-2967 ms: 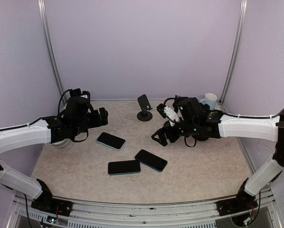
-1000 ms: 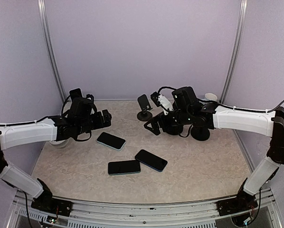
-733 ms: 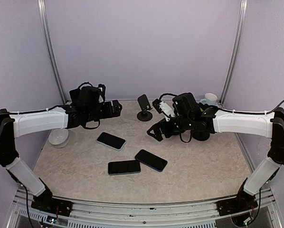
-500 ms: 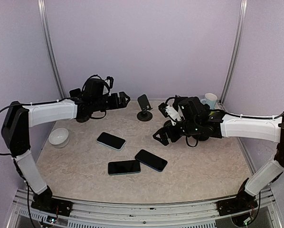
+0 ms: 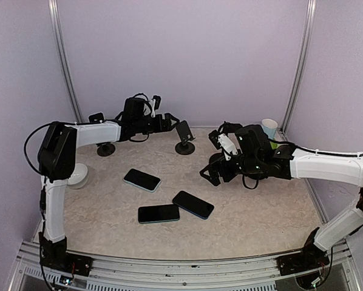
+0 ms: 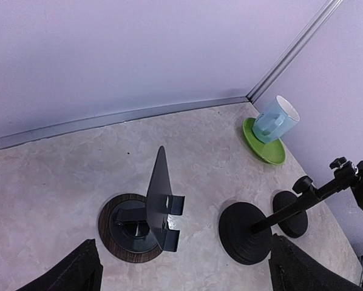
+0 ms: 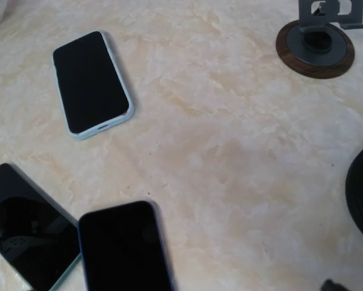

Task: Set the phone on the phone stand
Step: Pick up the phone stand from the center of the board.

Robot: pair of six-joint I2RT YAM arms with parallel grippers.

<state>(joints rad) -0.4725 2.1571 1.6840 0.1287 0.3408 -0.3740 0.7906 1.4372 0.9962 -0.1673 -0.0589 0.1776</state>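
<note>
The black phone stand (image 5: pixel 184 138) stands empty on its round base at the back centre. Three dark phones lie flat on the table: one at the left (image 5: pixel 141 179), one in the middle front (image 5: pixel 158 213), and one beside it (image 5: pixel 193 204). My left gripper (image 5: pixel 169 121) is open and empty, just left of the stand; in the left wrist view its fingers (image 6: pixel 78 273) frame the stand (image 6: pixel 148 218) from in front. My right gripper (image 5: pixel 213 173) is open and empty, hovering right of the phones; its wrist view shows the phones (image 7: pixel 127 248) (image 7: pixel 90 82) (image 7: pixel 23 224) below.
A blue mug on a green saucer (image 5: pixel 268 127) sits at the back right. Black round-based stands (image 6: pixel 251 233) (image 6: pixel 291 213) stand near the phone stand, another at the back left (image 5: pixel 105 148). A white bowl (image 5: pixel 77 176) sits at the left.
My left arm has swung from the left side to the back, bringing its gripper up beside the phone stand. My right gripper has shifted slightly right and nearer. The phones have not moved.
</note>
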